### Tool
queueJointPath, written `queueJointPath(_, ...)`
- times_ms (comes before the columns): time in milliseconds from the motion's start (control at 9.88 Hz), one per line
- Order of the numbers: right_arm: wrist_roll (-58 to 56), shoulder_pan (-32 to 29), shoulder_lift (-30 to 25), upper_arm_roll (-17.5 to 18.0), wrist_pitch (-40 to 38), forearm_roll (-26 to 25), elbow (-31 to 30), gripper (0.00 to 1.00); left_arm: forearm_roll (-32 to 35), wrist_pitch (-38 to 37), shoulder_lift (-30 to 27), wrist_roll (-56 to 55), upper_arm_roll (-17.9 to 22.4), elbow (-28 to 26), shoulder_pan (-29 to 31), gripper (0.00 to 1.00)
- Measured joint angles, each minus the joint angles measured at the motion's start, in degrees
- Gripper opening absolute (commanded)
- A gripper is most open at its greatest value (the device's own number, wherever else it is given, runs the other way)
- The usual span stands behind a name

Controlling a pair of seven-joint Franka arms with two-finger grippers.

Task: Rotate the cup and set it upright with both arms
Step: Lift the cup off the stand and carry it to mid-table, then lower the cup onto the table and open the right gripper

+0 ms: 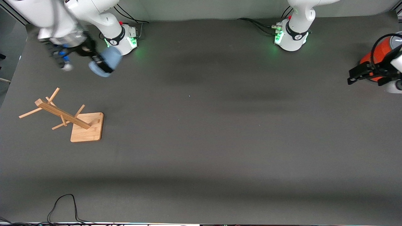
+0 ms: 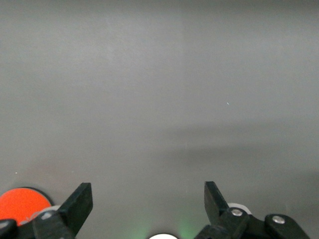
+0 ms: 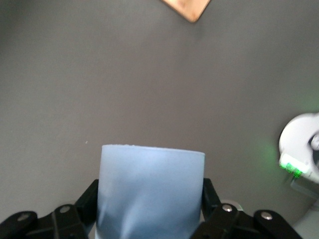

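The pale-blue cup hangs in the air, tilted, close to the right arm's base. My right gripper is shut on it, one black finger on each side of it. In the right wrist view the cup fills the space between the fingers of the right gripper, and its rim points away from the camera. My left gripper waits open at the left arm's end of the table, near the orange cylinder. Nothing is between the spread fingers of the left gripper, only bare table.
A wooden peg rack on a square base stands toward the right arm's end, nearer the front camera than the cup; its base corner shows in the right wrist view. The large orange cylinder sits under the left arm. A black cable loops at the front edge.
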Motion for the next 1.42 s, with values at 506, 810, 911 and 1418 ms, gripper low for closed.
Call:
queueJointPath(506,30.97,13.38,26.82,0.11,5.25,1.73,19.39,0.44,-0.13,3.1,1.09,-1.12,-0.58,-0.43,0.1,1.0)
queueJointPath(810,45.7,19.71,40.8,0.15,8.55,1.84,28.11,0.44,-0.16,5.02,1.2,-1.23,-0.87,-0.42,-0.02,1.0)
queueJointPath(911,49.77,21.44,45.36,0.16,9.36,1.83,30.83,0.44,-0.17,5.08,1.34,-1.24,-0.97,-0.44,-0.11,1.0)
queueJointPath(1418,61.83,22.98,64.64,-0.16,11.99,1.83,42.59,0.44,-1.21,4.76,2.27,-2.58,-1.53,-0.72,-2.77,1.0)
